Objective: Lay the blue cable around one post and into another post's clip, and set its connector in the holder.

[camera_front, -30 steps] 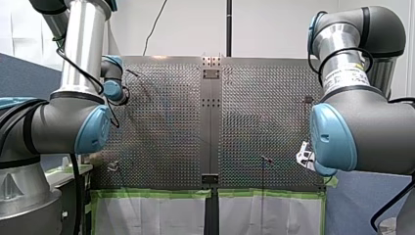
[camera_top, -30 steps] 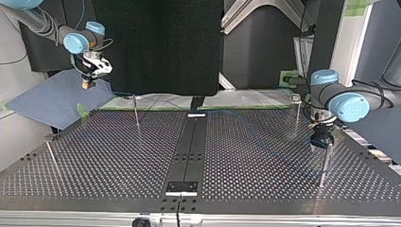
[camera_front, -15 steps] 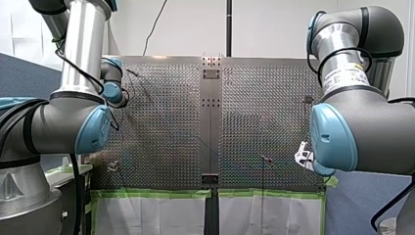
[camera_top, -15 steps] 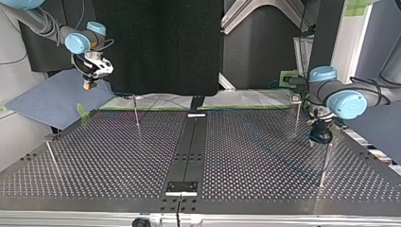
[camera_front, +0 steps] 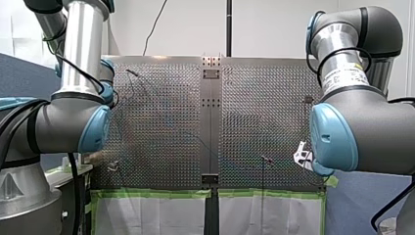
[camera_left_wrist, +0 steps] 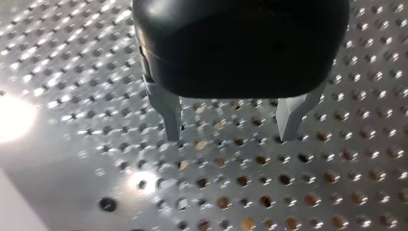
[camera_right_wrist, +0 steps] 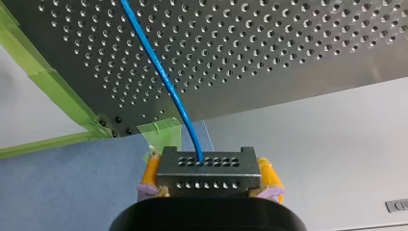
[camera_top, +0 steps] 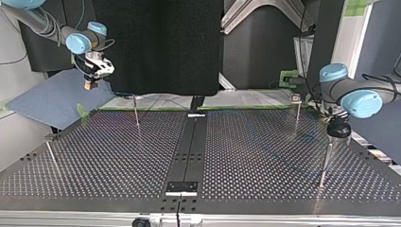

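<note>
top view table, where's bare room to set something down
Bare: near side, both flanks of the centre strip, out to the view's leftmost post and rightmost post. Crowded at its right, where my left gripper hangs open by that post. The blue cable trails from the connector in my right gripper over the far-left corner.

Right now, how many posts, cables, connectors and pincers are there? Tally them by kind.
Posts: 4
Blue cable: 1
Connector: 1
Pincers: 2, left pincer and right pincer
Total: 8
</note>
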You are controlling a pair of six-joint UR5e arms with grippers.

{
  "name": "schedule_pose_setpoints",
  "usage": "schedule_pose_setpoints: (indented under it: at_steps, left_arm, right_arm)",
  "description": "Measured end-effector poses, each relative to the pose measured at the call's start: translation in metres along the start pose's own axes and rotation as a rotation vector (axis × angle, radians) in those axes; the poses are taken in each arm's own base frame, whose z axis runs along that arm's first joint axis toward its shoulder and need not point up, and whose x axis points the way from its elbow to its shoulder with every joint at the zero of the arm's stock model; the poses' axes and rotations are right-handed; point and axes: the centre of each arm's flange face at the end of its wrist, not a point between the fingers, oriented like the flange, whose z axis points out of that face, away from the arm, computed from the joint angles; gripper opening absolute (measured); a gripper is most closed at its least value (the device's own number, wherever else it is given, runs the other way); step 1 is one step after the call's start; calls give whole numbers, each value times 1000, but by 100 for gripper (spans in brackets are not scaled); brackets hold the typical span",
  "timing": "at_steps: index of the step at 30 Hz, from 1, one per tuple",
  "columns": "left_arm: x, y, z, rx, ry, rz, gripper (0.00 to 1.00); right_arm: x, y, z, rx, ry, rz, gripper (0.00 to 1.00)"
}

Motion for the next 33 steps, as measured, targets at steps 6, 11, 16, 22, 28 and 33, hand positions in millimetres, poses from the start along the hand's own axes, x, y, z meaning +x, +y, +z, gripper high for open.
schedule_pose_setpoints:
  at_steps: [6, 11, 16, 22, 28, 33]
  left_arm:
    - [-23, -9, -10, -3, -42, -1, 100]
    - [-41, -21, -28, -5, -56, 37, 100]
    - [-55, -31, -44, -13, -62, 82, 100]
    - [-75, -44, -67, -34, -79, 144, 100]
    - [-96, -68, -90, -9, -82, 206, 100]
    - [-118, -98, -109, 50, -91, 255, 100]
  right_arm:
    - [0, 0, 0, 1, 1, 2, 47]
    - [0, -1, 0, 10, 1, 13, 47]
    - [0, -2, 1, 18, 1, 20, 47]
    - [1, -3, 1, 22, 6, 30, 47]
    - [1, -4, 2, 38, 6, 41, 47]
    - [1, -5, 2, 43, 4, 43, 47]
